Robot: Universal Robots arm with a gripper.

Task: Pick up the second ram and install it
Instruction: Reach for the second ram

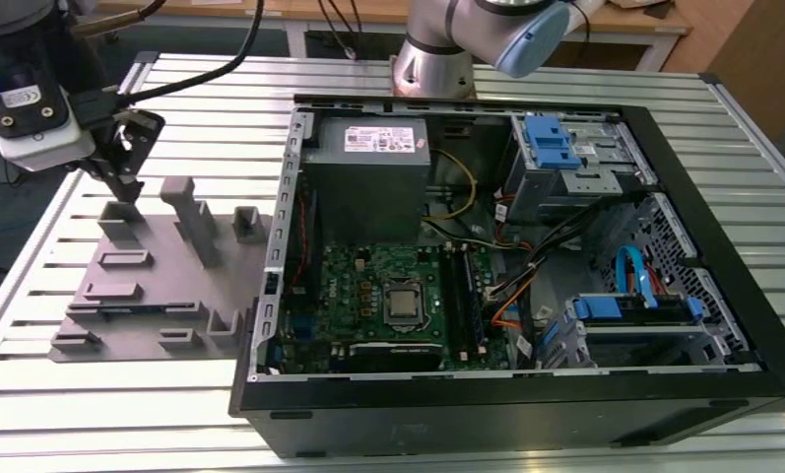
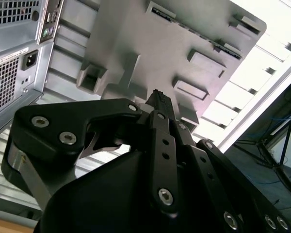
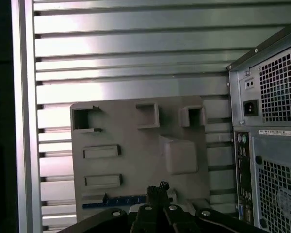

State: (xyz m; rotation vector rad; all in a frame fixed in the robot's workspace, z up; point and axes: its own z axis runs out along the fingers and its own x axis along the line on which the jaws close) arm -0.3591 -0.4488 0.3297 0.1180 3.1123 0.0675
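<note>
My end effector [image 1: 128,192] looks pinched shut and empty over the grey fixture plate [image 1: 156,276], left in the exterior frame. The second ram [image 3: 117,200] sits slotted along the plate's lower edge. It looks light, stiff and fragile, so I'd grip its long edges.

Wrist [image 1: 31,103] angled downward, slim black jaws pressed together at their tips

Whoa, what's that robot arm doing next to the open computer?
The robot arm's gripper hangs over the grey fixture plate, at the exterior view's left of the open computer case. Its fingers are shut with nothing between them. The second ram, a thin stick, seems to lie in a slot on that plate. So it hasn't been picked up or put on the green motherboard yet.
</note>
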